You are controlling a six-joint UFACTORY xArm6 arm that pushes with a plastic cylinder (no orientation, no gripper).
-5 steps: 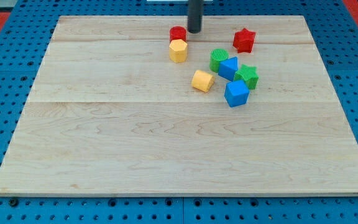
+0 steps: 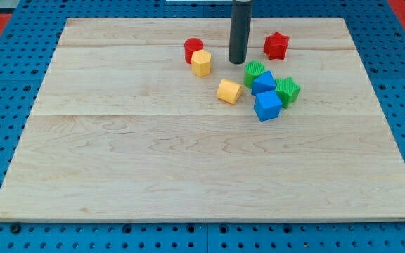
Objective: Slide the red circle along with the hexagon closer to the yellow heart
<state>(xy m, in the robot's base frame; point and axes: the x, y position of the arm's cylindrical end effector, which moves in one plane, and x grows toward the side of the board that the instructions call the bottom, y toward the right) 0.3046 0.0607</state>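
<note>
Rod: 1 straight cylinder, dark grey to near black, smooth matte surface, faint lighter sheen along one side. Uniform width along visible length. Upper part cut off by view's top edge above wooden board [image 2: 188,161]. My tip [image 2: 238,62]: flat blunt end, same dark colour. Cables, screws, markings: none visible on rod.

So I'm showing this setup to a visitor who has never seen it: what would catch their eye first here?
Probably the straight dark rod coming down from the view's top, my tip resting on the pale wooden board between the red cylinder block and the red star block. Next, the tight cluster of green and blue blocks just below the tip, towards the view's right.
</note>
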